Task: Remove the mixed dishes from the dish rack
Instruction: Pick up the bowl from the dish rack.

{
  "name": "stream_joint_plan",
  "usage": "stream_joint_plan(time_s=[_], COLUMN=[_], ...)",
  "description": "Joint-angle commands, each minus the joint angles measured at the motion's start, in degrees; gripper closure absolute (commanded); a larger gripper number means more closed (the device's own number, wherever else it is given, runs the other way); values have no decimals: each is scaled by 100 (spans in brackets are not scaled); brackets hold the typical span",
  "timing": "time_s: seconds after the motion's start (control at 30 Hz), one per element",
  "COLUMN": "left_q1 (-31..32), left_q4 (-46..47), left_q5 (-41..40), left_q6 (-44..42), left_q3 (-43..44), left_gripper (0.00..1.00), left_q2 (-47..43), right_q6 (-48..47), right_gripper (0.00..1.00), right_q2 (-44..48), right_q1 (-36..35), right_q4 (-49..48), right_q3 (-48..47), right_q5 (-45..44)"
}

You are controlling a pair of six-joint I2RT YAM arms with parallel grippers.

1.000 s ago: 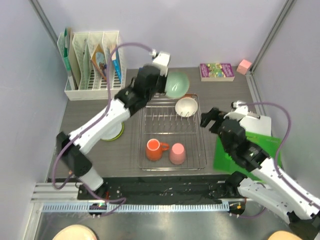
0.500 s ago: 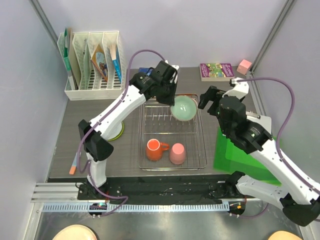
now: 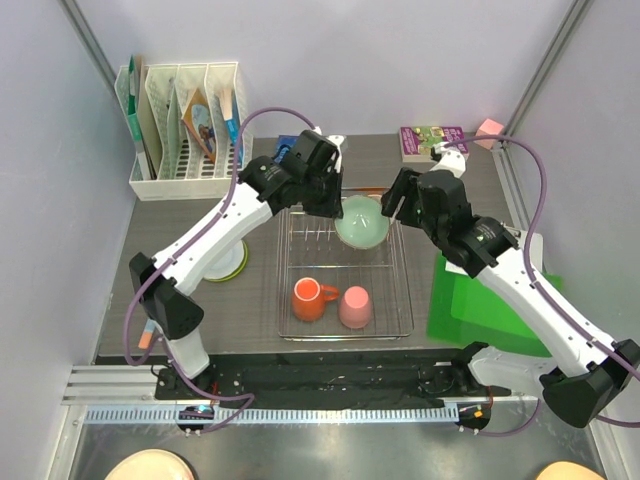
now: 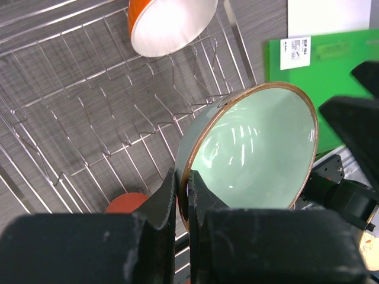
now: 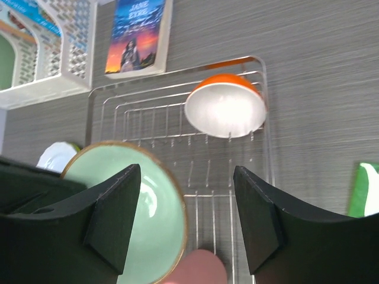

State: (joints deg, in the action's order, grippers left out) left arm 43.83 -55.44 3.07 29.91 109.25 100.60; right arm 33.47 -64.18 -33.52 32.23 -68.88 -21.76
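Note:
My left gripper is shut on the rim of the pale green bowl and holds it tilted over the back right of the dish rack; the grip shows in the left wrist view. My right gripper is open just right of the bowl; in its wrist view the bowl's rim lies between the fingers. The cream-white bowl leans at the rack's back. The orange mug and pink cup stand in the rack's front. The lime-green plate lies left of the rack.
A white file organizer stands at the back left. A blue book lies behind the rack. A purple book and a pink block sit at the back right. A green board lies right of the rack.
My left arm has carried the green bowl from behind the rack to over its back right. My right arm has swung up and left to the bowl, still open.

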Motion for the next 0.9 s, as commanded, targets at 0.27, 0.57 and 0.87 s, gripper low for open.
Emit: stream_joint_plan(time_s=[0.27,0.57,0.87], left_q1=[-6,-6,-42], left_q4=[771,903,1123], left_q5=[220,194,-806], left_q6=[120,138,-3], left_q3=[-9,-176,-422], left_gripper=[100,100,48], left_q2=[-365,-585,-1015], right_q6=[379,318,423], right_gripper=[32,72,99], right_q2=[-15,-270,134], right_q1=[12,21,415], right_q4=[-182,-252,-287], right_q3=[164,437,156], right_q5=[1340,1403,937])
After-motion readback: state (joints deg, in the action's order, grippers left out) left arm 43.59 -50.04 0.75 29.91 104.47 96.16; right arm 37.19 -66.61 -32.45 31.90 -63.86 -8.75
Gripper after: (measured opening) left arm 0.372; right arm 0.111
